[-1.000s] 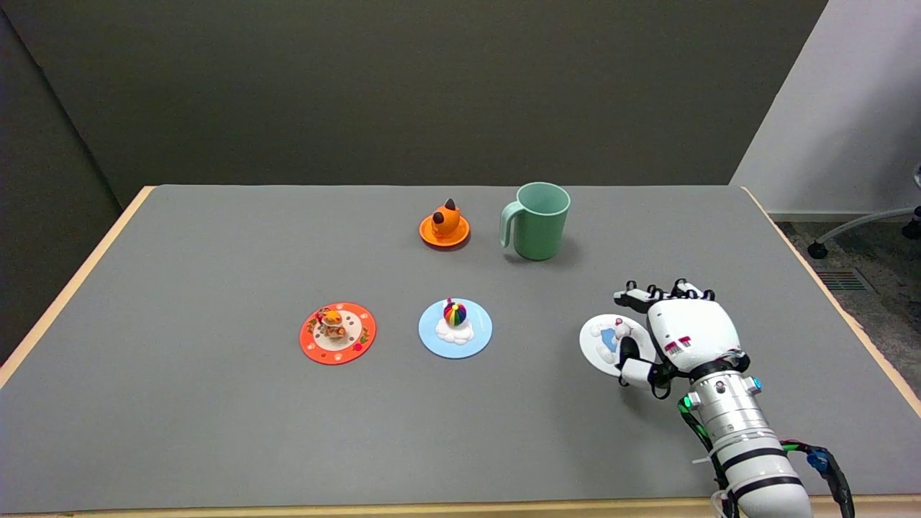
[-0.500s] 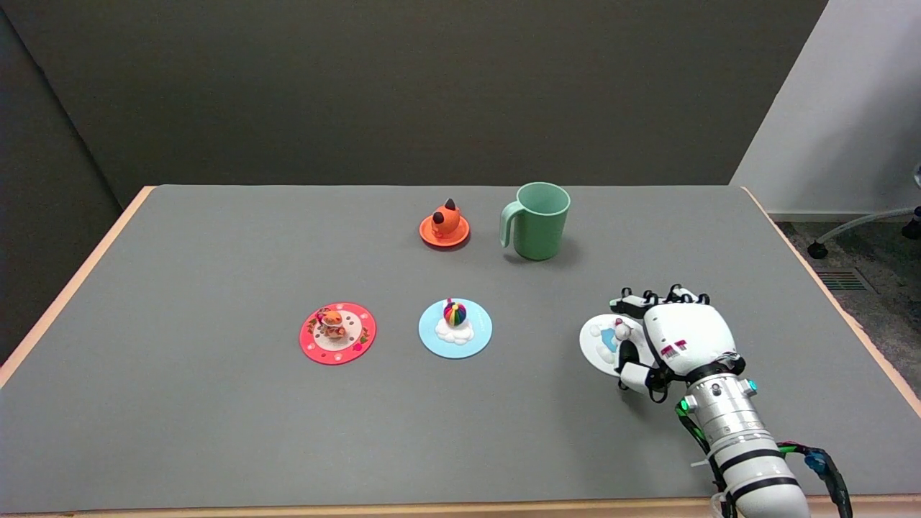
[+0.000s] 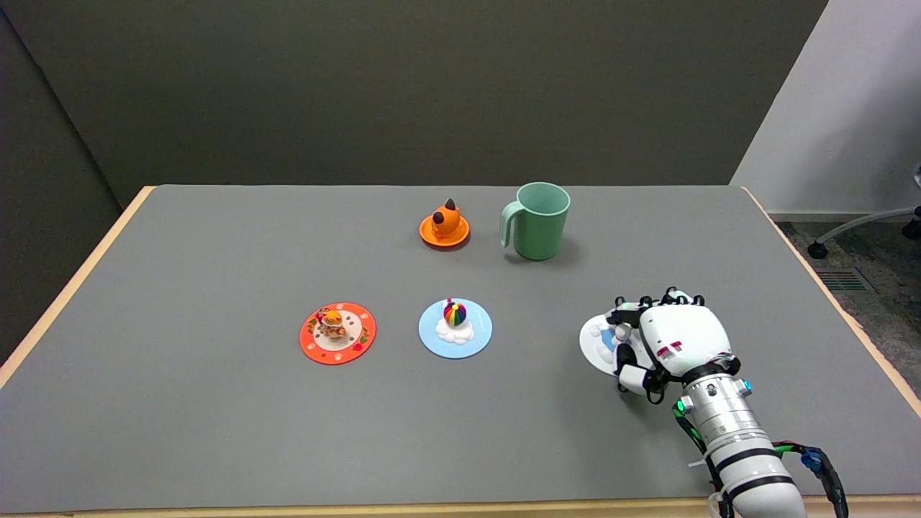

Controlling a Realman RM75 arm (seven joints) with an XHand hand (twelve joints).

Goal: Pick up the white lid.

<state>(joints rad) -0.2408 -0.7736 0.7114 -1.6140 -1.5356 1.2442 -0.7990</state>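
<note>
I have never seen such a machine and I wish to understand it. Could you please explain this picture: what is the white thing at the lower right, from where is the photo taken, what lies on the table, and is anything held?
The white thing is a robot arm ending in a many-fingered right hand. The picture comes from a camera above the table's near side, looking down and across the grey table.

On the table lie four small round lids with little figures on top: an orange lid at the back, a red lid, a blue lid and a white lid. A green mug stands upright beside the orange lid.

The hand is curled over the white lid, its fingers around the lid's knob. The lid appears to lie on the table, and I cannot tell whether the fingers grip it yet.
</note>
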